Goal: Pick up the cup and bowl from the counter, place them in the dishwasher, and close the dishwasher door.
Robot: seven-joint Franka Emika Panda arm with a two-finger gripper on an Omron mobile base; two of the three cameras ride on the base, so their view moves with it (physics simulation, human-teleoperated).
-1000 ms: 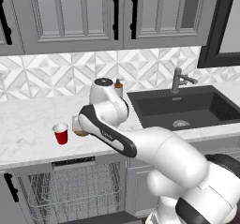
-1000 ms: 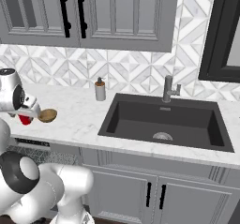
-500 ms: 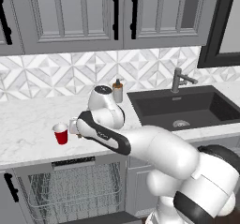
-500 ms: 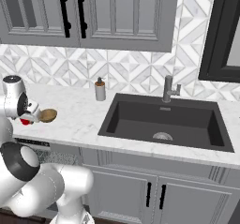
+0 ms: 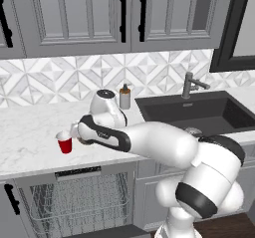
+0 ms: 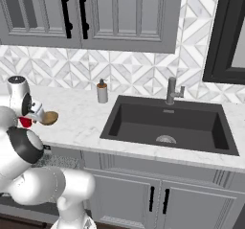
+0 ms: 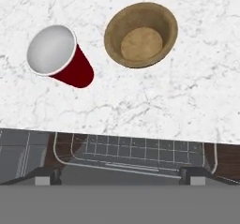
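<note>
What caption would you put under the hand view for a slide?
Looking down from the hand: red cup and wooden bowl apart on the marble counter, above the open dishwasher's wire rack.

The cup (image 7: 58, 56) is red with a white rim and white inside; the bowl (image 7: 141, 34) is tan-brown. The counter (image 7: 187, 101) is white marble with faint grey veins, the sink (image 6: 167, 125) black. The rack (image 5: 74, 197) is grey wire, and the backsplash (image 5: 64, 77) is patterned in grey and white triangles.
</note>
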